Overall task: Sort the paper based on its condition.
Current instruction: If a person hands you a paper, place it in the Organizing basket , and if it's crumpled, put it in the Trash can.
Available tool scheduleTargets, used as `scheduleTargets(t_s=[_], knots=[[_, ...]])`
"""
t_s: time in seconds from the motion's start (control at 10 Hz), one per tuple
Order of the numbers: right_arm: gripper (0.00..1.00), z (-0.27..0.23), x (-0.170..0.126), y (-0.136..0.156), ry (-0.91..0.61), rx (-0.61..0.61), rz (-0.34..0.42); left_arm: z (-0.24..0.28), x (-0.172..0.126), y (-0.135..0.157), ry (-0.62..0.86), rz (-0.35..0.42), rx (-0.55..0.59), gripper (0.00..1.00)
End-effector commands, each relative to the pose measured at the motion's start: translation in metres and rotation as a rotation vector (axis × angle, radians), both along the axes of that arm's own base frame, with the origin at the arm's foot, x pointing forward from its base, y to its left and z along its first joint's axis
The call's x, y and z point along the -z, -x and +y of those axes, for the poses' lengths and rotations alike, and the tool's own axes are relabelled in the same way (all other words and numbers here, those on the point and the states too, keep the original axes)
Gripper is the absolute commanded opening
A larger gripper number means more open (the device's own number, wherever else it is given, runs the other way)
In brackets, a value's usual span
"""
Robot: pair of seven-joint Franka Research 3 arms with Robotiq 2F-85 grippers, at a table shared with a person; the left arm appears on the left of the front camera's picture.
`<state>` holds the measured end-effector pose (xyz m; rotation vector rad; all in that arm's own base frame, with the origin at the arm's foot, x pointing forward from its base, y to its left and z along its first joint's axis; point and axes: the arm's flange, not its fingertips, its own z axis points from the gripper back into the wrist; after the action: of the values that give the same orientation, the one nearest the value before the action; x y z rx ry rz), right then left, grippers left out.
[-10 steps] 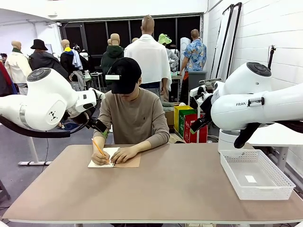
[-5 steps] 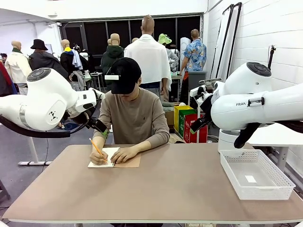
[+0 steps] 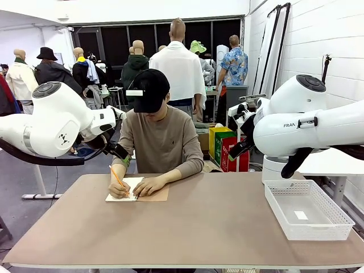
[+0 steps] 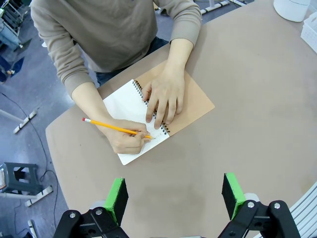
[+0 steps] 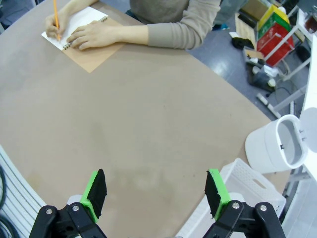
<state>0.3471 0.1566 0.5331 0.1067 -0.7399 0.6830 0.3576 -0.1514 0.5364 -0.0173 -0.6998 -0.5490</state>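
We see the left gripper with jaws wide apart and nothing between them, hanging over bare table. The right gripper is also spread and empty above the table, with a white basket just beyond 1 of its green pads. Past the left gripper lies the paper: the top white page of an open spiral notebook with a brown cover, flat on the table at the person's edge, on the robot's left side. 1 hand rests on the page holding a yellow pencil with its tip on the paper, and the other hand lies flat across the spiral. In the front view the basket sits on the table's right side, well apart from the notebook, with 1 small white slip on its floor.
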Motion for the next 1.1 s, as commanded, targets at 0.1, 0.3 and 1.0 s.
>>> scheduleTargets(t_s=[0.1,0.3,1.0], knots=[[1.00,0.0002,0.0002,-0.0006,-0.003,0.001,-0.002,-0.0002,-0.0003,0.0001,-0.002,-0.001,0.005,1.00],[1.00,0.0002,0.0002,-0.0006,-0.003,0.001,-0.002,-0.0002,-0.0003,0.0001,-0.002,-0.001,0.005,1.00],[1.00,0.0002,0.0002,-0.0006,-0.003,0.001,-0.002,-0.0002,-0.0003,0.0001,-0.002,-0.001,0.005,1.00]])
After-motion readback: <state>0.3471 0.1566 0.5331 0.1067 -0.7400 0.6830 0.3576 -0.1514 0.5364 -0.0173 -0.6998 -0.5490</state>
